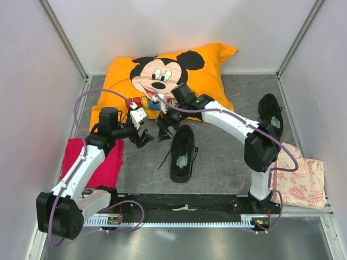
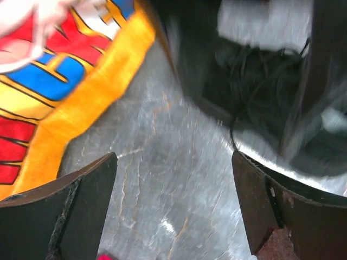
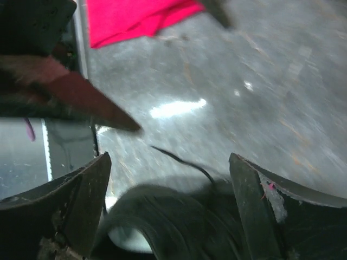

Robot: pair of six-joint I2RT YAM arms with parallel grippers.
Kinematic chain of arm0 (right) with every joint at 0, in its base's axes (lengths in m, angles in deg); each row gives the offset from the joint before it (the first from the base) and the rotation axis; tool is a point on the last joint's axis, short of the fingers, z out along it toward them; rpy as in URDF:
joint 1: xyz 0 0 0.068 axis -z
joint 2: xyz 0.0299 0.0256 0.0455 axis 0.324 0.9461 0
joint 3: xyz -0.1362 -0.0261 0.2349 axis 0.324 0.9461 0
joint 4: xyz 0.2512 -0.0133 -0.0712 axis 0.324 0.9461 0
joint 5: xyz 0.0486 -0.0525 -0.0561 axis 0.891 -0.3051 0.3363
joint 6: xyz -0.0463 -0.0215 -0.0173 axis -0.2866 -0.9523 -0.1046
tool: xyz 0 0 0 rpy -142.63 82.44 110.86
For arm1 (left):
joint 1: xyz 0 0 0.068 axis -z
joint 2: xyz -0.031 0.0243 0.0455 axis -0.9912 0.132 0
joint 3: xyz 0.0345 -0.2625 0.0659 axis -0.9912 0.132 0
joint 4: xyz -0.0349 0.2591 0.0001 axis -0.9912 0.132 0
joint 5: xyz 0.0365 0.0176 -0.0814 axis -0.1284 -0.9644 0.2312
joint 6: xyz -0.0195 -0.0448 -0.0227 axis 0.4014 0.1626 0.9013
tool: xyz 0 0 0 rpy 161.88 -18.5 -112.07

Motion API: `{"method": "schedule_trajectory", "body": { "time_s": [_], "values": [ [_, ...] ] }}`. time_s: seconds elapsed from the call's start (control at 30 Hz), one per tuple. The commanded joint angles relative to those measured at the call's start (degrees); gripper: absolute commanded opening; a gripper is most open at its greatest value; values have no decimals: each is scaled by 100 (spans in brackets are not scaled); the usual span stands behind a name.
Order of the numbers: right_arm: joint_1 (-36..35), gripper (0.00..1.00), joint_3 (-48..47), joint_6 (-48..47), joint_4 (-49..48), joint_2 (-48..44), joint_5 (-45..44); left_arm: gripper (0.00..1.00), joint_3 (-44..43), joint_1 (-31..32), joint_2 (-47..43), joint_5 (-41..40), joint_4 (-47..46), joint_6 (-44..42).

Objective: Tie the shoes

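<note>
One black shoe (image 1: 182, 153) lies in the middle of the grey table, toe toward the pillow, with loose black laces trailing off both sides. The second black shoe (image 1: 270, 115) lies at the far right. My left gripper (image 1: 144, 137) is open and empty, left of the middle shoe's toe; its wrist view shows that shoe (image 2: 260, 92) blurred at the upper right. My right gripper (image 1: 164, 131) is open and empty just above the shoe's toe; its wrist view shows the shoe (image 3: 179, 227) between the fingers and a lace (image 3: 184, 162) lying on the table.
An orange Mickey Mouse pillow (image 1: 162, 76) lies at the back. A red cloth (image 1: 95, 160) lies at the left under the left arm, and a patterned pale bag (image 1: 303, 179) at the right. Walls enclose the table on three sides.
</note>
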Motion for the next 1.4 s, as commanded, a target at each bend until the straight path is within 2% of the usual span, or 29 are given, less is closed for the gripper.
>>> {"method": "schedule_trajectory", "body": {
  "time_s": [0.0,0.17,0.3,0.47,0.6,0.77,0.9,1.3,1.33,1.37],
  "values": [
    [889,98,40,-340,388,-880,-69,93,-48,-19,361,276,514,-1400],
    [1628,98,1180,-1455,1019,-1671,-227,90,-206,16,721,1277,1199,-2891],
    [1681,94,2061,-1563,1056,-2049,-228,81,-460,464,1363,1156,1385,-3071],
    [1699,88,2939,-1035,363,-2155,-236,73,-690,930,2223,751,1061,-2966],
    [1708,80,3213,-1035,-7,-2129,-289,72,-777,1202,2585,681,884,-3115],
    [1708,75,3363,-1026,-200,-2006,9,66,-979,1562,3007,593,875,-3089],
    [1708,73,3539,-1070,-385,-2015,63,59,-1173,1721,3350,338,761,-2984],
    [1699,70,3882,-763,-948,-1831,124,52,-1621,1924,4044,-251,831,-3027],
    [1699,71,3890,-719,-1000,-1822,124,50,-1630,1941,4053,-260,857,-3045],
    [1690,71,3917,-666,-1018,-1813,98,42,-1630,1941,4062,-260,875,-3071]
  ]
}}
